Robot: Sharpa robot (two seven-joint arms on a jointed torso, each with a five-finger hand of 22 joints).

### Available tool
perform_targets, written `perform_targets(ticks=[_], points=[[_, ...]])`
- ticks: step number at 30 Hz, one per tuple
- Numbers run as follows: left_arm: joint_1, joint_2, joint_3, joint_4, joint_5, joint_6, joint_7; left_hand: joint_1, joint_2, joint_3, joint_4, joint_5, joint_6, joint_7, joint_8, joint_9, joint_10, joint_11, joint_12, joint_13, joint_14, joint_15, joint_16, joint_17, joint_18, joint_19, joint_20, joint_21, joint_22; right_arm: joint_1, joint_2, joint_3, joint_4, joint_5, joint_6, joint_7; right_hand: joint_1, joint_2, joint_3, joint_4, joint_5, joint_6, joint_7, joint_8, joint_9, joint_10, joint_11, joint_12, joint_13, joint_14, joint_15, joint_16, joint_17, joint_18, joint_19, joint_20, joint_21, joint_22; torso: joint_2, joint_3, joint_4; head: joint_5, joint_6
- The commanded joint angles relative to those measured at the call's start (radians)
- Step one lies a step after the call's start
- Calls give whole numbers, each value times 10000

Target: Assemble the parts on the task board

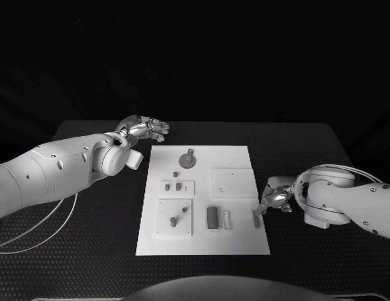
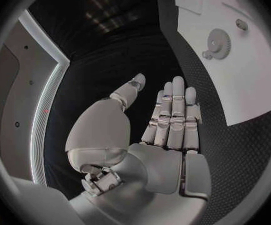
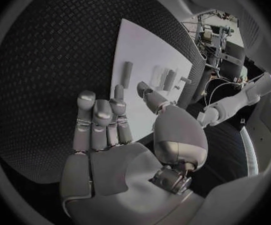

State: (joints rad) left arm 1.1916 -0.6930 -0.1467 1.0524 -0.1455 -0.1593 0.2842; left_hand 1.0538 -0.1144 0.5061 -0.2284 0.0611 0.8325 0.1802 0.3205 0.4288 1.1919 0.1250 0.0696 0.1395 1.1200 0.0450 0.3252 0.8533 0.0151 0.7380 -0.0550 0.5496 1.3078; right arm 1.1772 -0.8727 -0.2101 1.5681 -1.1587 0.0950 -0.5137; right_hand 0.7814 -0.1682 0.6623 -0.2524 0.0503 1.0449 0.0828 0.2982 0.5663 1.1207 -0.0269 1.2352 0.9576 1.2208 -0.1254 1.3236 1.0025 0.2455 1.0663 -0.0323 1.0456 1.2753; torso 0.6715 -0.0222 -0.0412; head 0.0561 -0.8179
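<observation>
Up at the far left corner of the task board (image 1: 204,200), the left hand (image 1: 143,130) hovers with its fingers (image 2: 173,110) straight, side by side and holding nothing — it sits just off the board's far left corner, over bare black table (image 1: 86,251). The nearest part to it is a round gear-like piece (image 1: 188,160) lying near the board's far edge, apart from the hand. The right hand (image 1: 276,199) is at the board's right edge, about midway along it, fingers (image 3: 98,115) extended and loosely apart, gripping nothing; a small grey bar lies flat at that edge just beside it, and whether they touch cannot be told. Inward from there lie a dark bar (image 1: 212,217) and a pale slot piece (image 1: 226,220) near the board's near edge, a raised square plate (image 1: 232,182) toward the right, and small pieces on two plates (image 1: 176,200) along the left side. Open table runs along both long edges of the board and its near edge — a thin white cable (image 1: 41,229) loops over the table's left side.
</observation>
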Motion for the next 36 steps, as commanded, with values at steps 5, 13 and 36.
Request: perform_targets(ticks=[5,13,36], points=[[4,-12,7,29,53,144,90,-114,24,-7,68,-43,-21,12,54,-12,43,-7,22,-11,39,11,-43,10,34,-7,17,-64,189,-230,125,-6,-80,-422,139,-297,-191,11,-42,99,-17,126,-23,74,19,117,-28,71,27,46,-44,34,18,163,-7,1,53,-14,3,-16,13,-39,-59],[4,-34,7,36,53,153,84,-118,24,-8,72,-43,-21,12,55,-12,43,-7,22,-12,38,11,-45,11,34,-8,17,-64,189,-457,312,-7,-161,-423,165,-276,-466,9,-118,221,-16,175,-50,82,24,147,-56,84,56,61,-72,31,28,163,-2,-16,66,-24,4,-21,10,-13,-98],[4,-59,7,48,53,163,81,-122,31,-8,83,-42,-23,11,59,-15,42,-7,21,-13,38,11,-50,15,35,-9,17,-66,189,-1050,1247,-86,-524,-3636,-184,-415,793,334,590,-393,-15,203,-75,64,35,179,-83,68,114,93,-100,16,49,163,-12,-133,125,-22,-1,-6,4,32,-174]])
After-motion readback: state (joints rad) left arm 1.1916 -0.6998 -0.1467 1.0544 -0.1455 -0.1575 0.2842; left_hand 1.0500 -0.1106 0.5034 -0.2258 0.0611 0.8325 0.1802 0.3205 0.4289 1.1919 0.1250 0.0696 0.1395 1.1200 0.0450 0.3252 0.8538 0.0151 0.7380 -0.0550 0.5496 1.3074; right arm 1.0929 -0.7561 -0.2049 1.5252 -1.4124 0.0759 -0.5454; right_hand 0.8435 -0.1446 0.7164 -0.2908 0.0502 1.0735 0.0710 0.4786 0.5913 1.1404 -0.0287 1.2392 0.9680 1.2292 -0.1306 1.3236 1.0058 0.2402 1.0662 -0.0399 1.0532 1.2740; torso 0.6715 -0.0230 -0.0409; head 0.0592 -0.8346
